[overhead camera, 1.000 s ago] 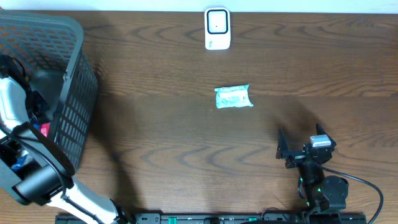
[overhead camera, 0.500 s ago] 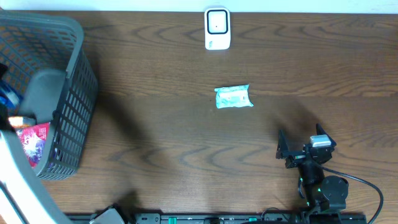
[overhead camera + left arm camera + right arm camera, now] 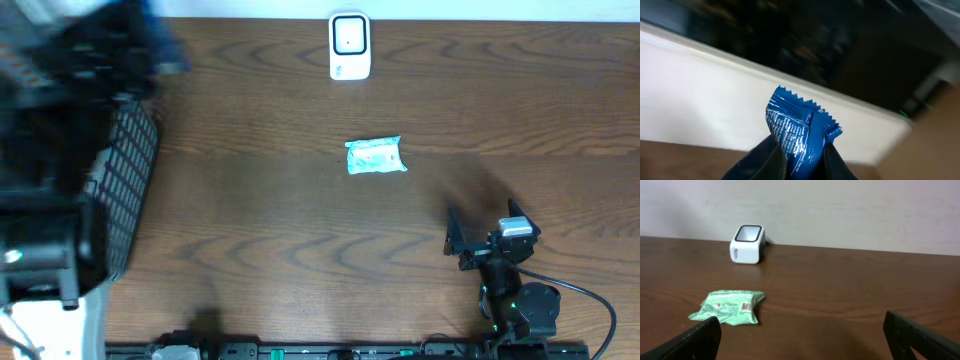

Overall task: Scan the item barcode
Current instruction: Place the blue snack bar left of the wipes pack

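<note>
The left fingers (image 3: pixel 765 161) clamp a blue packet (image 3: pixel 799 134), held aloft at the left; the right fingers (image 3: pixel 702 336) stand wide apart and empty, near right. Pickup looks done; showing its barcode to the scanner (image 3: pixel 349 46) at the far edge of the tabletop (image 3: pixel 250 210) remains.

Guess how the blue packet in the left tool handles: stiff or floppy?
Probably floppy: the blue packet is crumpled where the left tool pinches it. Likely light, since its top stands unsupported. Glossy film could slip.
</note>
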Motion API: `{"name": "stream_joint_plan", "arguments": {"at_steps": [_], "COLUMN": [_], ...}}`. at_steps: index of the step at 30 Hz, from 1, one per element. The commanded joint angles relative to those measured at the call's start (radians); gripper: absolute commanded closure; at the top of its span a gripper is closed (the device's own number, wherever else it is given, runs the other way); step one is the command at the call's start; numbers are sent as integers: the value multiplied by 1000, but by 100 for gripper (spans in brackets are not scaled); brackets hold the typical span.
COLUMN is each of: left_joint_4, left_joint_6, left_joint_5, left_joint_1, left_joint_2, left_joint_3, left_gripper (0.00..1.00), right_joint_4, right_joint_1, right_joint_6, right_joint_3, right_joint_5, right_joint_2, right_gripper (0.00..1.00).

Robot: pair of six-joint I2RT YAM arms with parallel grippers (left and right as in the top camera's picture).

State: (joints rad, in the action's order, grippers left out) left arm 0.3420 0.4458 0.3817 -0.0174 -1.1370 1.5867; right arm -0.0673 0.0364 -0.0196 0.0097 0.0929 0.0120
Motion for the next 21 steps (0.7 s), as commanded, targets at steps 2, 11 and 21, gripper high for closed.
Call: {"name": "stream_joint_plan", "arguments": {"at_steps": [2,11,21], "left_joint_4": [0,183,245], "left_joint_6": [1,72,337], "left_joint_5": [-152,-524,-577], "left_joint_1": [-200,-408,-489], "left_joint_2": [-68,-318,-672], "left_joint_3": [14,14,14], "left_gripper": [93,93,93], "right_joint_4": [-1,-1,-1], "right_joint_1": [-9,-9,-9], "right_joint_6": [0,0,0], "right_joint_3": [-4,-4,-4], "right_joint_5": [-5,-5,-5], "right_joint_2": [-5,-5,-5], "right_gripper": [1,1,1]}}
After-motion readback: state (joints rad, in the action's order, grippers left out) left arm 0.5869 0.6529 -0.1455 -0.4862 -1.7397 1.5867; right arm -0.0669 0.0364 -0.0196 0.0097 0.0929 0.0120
